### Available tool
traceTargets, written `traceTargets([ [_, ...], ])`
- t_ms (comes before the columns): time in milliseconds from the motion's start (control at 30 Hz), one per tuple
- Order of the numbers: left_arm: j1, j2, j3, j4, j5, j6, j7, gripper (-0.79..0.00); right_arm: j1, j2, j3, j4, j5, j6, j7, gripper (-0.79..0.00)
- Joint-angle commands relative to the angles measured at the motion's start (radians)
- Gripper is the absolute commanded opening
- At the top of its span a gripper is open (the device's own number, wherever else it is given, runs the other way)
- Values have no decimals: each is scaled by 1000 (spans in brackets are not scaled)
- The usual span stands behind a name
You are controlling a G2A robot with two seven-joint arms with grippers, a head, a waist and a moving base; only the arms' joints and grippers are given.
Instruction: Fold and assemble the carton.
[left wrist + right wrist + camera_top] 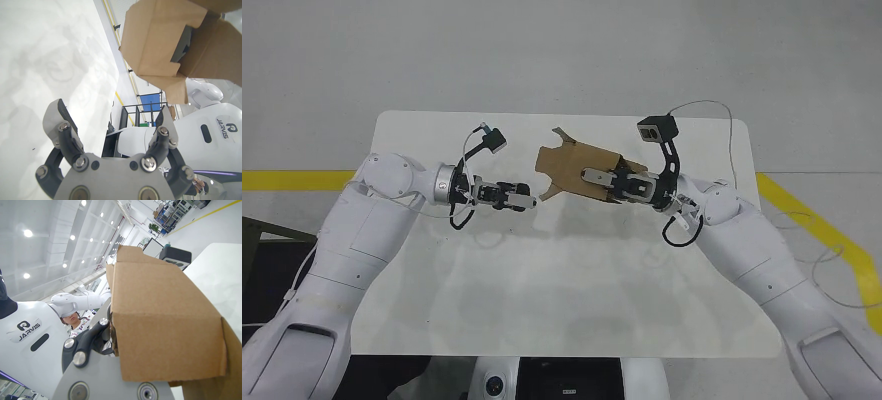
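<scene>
A brown cardboard carton (567, 165), partly unfolded with its flaps loose, hangs above the far middle of the white table (542, 290). My right gripper (594, 177) is shut on it from the right, one finger lying on top of a wall. In the right wrist view the carton (160, 323) covers most of that gripper, and one finger (101, 311) shows beside the carton's edge. My left gripper (532, 197) stands open just left of the carton, a short gap from its nearest flap. In the left wrist view its fingers (62, 111) are spread with nothing between them, the carton (151, 47) ahead.
The table's far edge (562, 113) runs just behind the carton. Bare tabletop (562, 300) stretches toward the near side. A yellow floor line (292, 180) runs off to both sides of the table.
</scene>
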Motion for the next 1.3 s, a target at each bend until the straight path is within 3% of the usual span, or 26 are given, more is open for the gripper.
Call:
traceTargets([
  [0,3,-1,5,-9,-4,3,-2,0,-1,-2,4,7,-6,-6,-6,-785],
  [1267,-10,-10,13,1,-32,8,-8,0,17,-44,-46,-42,-126,44,44,-785],
])
